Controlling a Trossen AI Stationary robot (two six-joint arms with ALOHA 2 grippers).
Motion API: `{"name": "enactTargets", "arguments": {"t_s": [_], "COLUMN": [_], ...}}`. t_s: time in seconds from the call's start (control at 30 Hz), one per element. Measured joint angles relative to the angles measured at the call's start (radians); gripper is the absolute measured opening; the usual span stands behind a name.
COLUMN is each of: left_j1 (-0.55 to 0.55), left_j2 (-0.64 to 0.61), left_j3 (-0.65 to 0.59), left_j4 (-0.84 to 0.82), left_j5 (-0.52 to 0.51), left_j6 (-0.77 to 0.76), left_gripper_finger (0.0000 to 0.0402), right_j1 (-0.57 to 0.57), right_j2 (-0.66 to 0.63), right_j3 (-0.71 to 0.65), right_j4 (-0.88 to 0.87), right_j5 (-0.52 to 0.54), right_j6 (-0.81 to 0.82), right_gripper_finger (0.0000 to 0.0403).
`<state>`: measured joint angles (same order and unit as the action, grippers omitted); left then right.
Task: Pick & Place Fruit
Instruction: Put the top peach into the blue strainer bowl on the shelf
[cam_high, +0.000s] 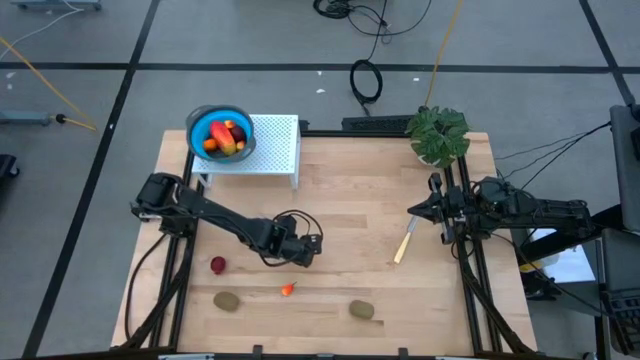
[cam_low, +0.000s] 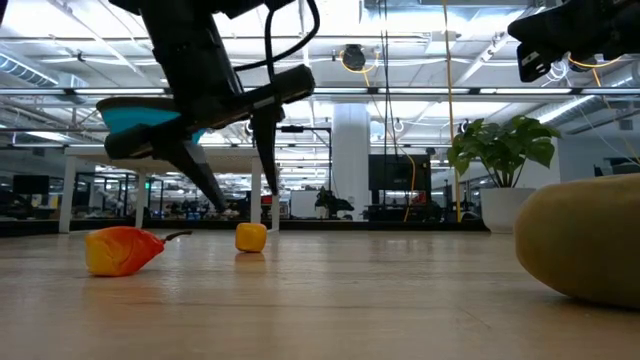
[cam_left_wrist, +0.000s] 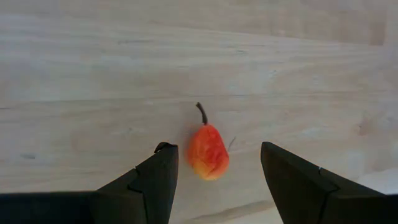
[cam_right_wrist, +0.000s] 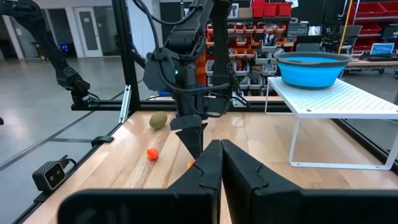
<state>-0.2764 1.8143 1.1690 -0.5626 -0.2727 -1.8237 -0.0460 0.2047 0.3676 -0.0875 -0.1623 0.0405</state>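
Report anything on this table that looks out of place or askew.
One thing stands out: a pale yellow stick-like utensil lies at a slant on the bare wood near the right gripper, away from the fruit. Otherwise, loose fruit waits near the front edge, and the left gripper stands open over a small orange-red fruit.

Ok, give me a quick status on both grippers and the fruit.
Left gripper open, over the small orange-red fruit, fingers either side, not touching. Right gripper shut, parked at the table's right edge. Nothing blocking the fruit.
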Motion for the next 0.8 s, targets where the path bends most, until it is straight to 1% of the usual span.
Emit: {"name": "enactTargets", "arguments": {"t_s": [0.4, 0.57, 0.8], "left_j1": [0.001, 0.001, 0.001], "left_j2": [0.048, 0.068, 0.090], "left_j3": [0.000, 0.000, 0.000], "left_j4": [0.047, 0.052, 0.070], "left_j5": [-0.008, 0.010, 0.011], "left_j6": [0.004, 0.005, 0.021], "left_gripper_finger": [0.0227, 0.0227, 0.0227], "right_j1": [0.000, 0.000, 0.000], "right_j2": [0.000, 0.000, 0.000], "right_j3": [0.000, 0.000, 0.000], "right_j4": [0.001, 0.001, 0.002], "right_j5": [0.000, 0.000, 0.000], "right_j6": [0.000, 0.000, 0.001], "right_gripper_finger": [0.0000, 0.0000, 0.0000]}}
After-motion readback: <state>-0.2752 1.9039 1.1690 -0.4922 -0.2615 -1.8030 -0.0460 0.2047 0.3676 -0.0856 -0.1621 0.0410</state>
